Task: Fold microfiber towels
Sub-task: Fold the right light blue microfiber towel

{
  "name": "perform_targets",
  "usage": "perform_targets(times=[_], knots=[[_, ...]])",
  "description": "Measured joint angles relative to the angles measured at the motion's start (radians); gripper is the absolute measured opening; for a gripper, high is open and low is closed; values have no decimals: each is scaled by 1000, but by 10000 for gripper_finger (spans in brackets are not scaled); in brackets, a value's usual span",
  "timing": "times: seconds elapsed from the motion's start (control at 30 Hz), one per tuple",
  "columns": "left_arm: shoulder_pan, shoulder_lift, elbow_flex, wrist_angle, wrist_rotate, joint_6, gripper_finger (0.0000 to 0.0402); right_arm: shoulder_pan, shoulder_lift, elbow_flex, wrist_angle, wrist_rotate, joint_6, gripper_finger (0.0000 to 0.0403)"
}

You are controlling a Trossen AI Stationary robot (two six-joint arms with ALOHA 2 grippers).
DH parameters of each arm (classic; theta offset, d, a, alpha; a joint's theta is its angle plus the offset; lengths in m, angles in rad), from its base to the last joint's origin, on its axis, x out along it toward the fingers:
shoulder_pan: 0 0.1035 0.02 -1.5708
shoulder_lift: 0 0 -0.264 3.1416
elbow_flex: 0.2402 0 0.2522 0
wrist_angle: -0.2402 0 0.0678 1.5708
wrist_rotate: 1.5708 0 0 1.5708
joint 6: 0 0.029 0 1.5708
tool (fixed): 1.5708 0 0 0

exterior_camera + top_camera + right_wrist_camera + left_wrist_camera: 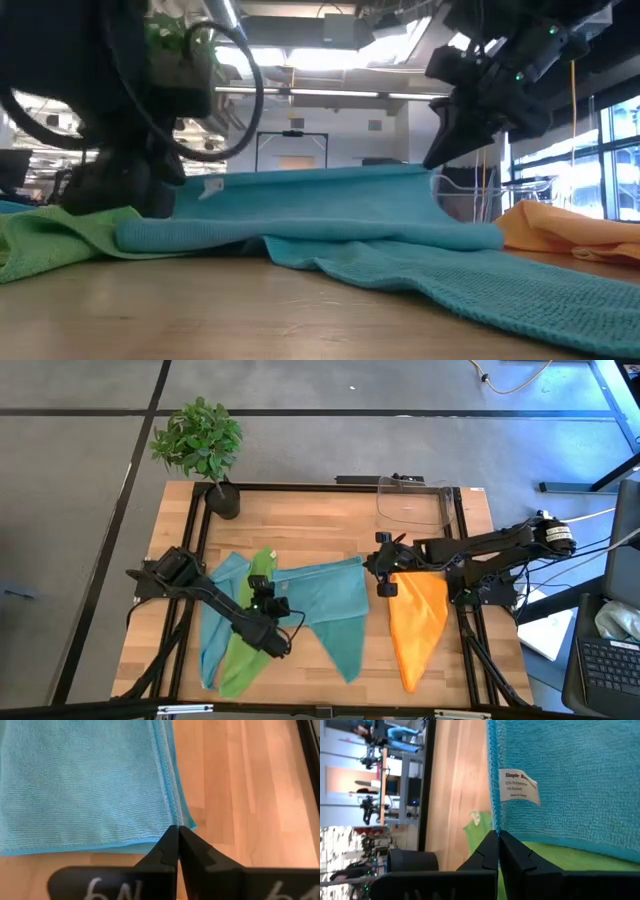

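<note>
A teal towel [335,610] hangs stretched between my two grippers. Its upper edge [320,175] is raised and its lower part [480,275] lies on the table. My left gripper [262,592] is shut on its left corner, above a lime green towel [240,655] that lies on a light blue towel [215,615]. My right gripper [385,572] is shut on its right corner. An orange towel [418,622] lies flat at the right. Only one light blue towel shows. My left gripper pinches the teal towel's hemmed edge [494,822] between its two fingers, at the corner near the white label [518,785]. The corner is lifted clear of the green towel [555,857]. The edge runs about straight, with a slight sag, to the other gripper. My right gripper pinches the teal towel's corner [176,820] between its two fingers, at the hemmed edge. More than one layer seems to meet there. The corner is held above the table and the cloth spreads away from the fingers.
A potted plant [200,445] stands at the far left corner. A clear plastic bin [415,500] stands at the far right. Bare wood [300,525] lies along the far side between them.
</note>
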State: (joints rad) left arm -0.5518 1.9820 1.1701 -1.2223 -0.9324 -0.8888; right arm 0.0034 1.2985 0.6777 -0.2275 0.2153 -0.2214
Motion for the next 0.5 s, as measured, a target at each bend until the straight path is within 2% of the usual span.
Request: perform_targets(times=[0.37, 0.5], knots=[[63, 0, -32, 23, 6, 8, 0, -50, 129, 0, 81, 1, -23, 12], [93, 0, -32, 28, 39, 8, 0, -75, 150, 0, 94, 0, -21, 8]])
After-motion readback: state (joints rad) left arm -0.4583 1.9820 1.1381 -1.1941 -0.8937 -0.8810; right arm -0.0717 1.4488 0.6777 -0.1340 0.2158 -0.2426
